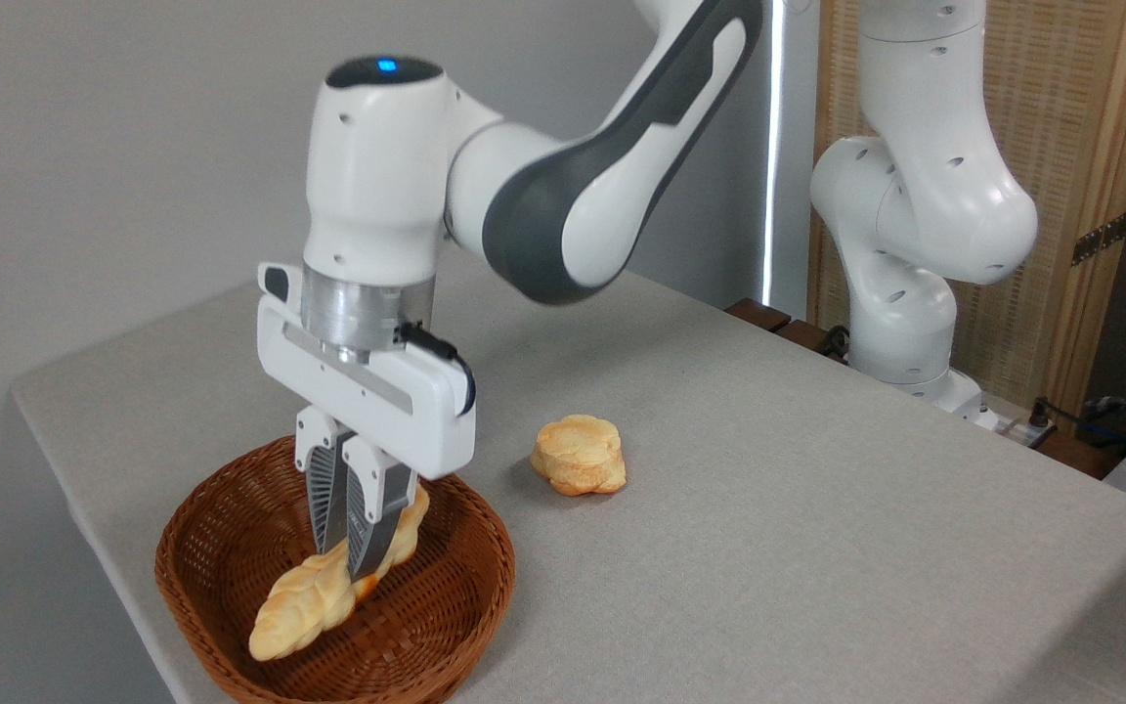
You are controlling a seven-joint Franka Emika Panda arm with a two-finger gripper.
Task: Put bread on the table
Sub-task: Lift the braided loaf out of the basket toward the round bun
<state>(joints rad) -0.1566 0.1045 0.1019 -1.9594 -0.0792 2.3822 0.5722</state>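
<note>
The bread [304, 604], a long braided golden loaf, lies slanted inside the brown wicker basket [446, 626] near the table's front left corner. My gripper [346, 562] reaches straight down into the basket, its two fingers close together and pinching the loaf's middle. The loaf's near end points down-left, and its far end shows behind the fingers. I cannot tell whether the loaf still rests on the basket floor. The table [768, 548] is covered in light grey-beige cloth.
A small round pale-golden bun [580, 455] sits on the cloth to the right of the basket. The arm's white base [900, 323] stands at the table's far right edge, with cables beside it. The basket's rim rises around the loaf.
</note>
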